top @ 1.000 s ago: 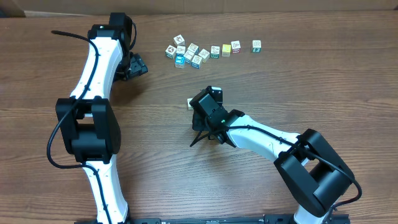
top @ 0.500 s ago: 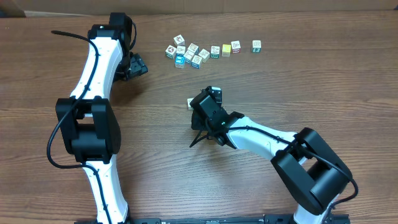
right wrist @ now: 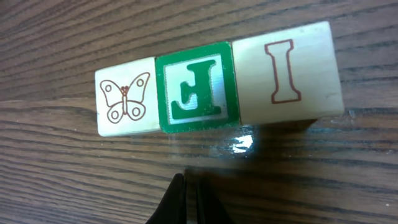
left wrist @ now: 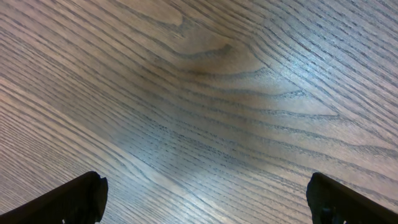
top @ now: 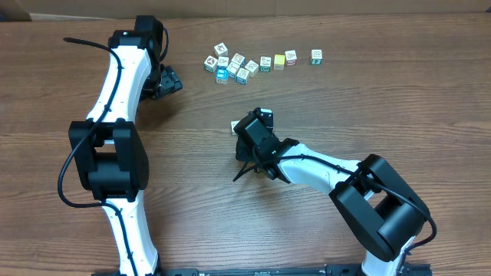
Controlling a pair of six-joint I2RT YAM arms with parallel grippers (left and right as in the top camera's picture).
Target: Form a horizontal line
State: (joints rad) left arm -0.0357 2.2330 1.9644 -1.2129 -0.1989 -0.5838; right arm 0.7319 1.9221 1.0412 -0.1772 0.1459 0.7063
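Right wrist, 3 blocks (right wrist: 196, 87), touching, aligned

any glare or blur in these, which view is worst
Right wrist is worst, though mild: the focus is sharp, but there is a small white glare spot on the table just below the green block, and shadow along its lower edge. Left wrist: a soft pale sheen across the table, grain crisp, no blur. Overhead: even light, no glare; the far blocks are too small to read.

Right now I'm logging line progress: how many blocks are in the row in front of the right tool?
3, touching, in the right wrist view: butterfly block left, green block middle, I block right.
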